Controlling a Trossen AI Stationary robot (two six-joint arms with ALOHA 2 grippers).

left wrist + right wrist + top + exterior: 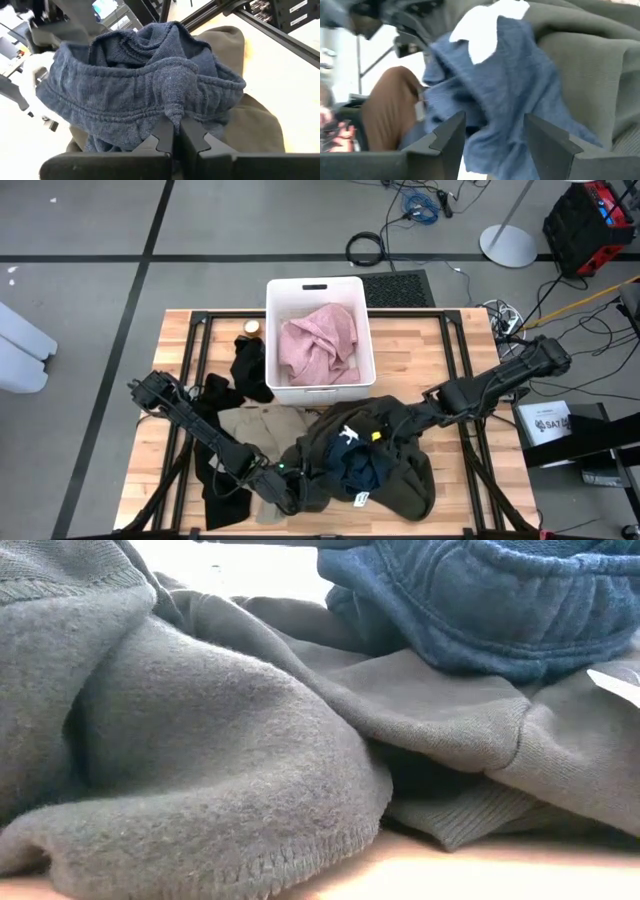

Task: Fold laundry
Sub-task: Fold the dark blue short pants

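Pick-up step: left tool [176,131] pinching navy garment [145,85] near the surface's front edge – right tool [492,131] spread beside it – lift next

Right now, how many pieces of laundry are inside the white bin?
1: the pink garment lies bunched in the white bin. Others may be hidden under it; the rest of the laundry is out on the table.

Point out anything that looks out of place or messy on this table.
Nothing is folded. The navy garment lies bunched atop the crumpled olive-grey garment, a black garment droops beside the white bin, and the pink garment is wadded inside it.
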